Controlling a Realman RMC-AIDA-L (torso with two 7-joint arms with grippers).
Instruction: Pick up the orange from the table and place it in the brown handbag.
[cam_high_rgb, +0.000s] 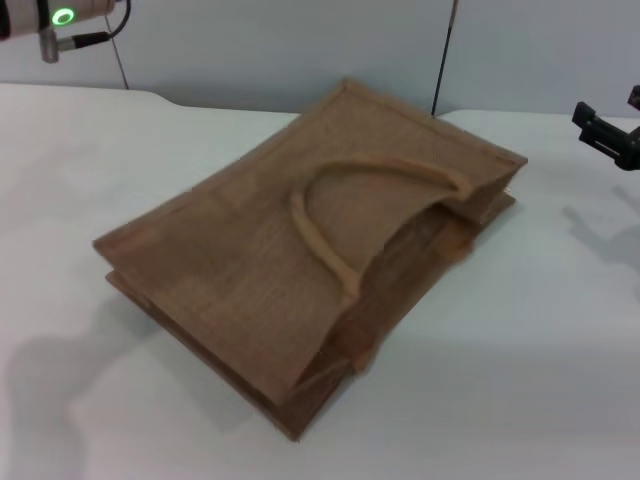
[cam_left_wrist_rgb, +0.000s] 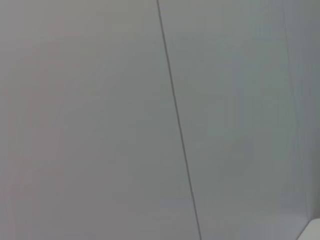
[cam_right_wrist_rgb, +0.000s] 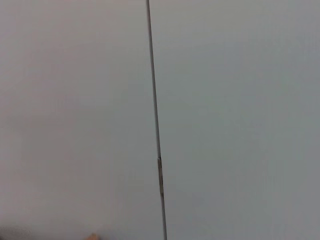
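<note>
The brown handbag (cam_high_rgb: 310, 250) lies flat on its side in the middle of the white table (cam_high_rgb: 520, 380), with one loop handle on top and its mouth towards the right. The orange is not visible in any view. My right gripper (cam_high_rgb: 603, 133) shows as a black part at the right edge of the head view, raised above the table to the right of the bag's far corner. Only a part of my left arm with a green light (cam_high_rgb: 62, 16) shows at the top left corner; its gripper is out of view. The left wrist view shows no task object; the right wrist view shows only a bit of the bag at its bottom edge, on the left.
A grey wall with a dark vertical seam (cam_high_rgb: 443, 55) stands behind the table. It nearly fills the left wrist view (cam_left_wrist_rgb: 175, 120) and the right wrist view (cam_right_wrist_rgb: 155, 120). Bare tabletop lies to the left, right and front of the bag.
</note>
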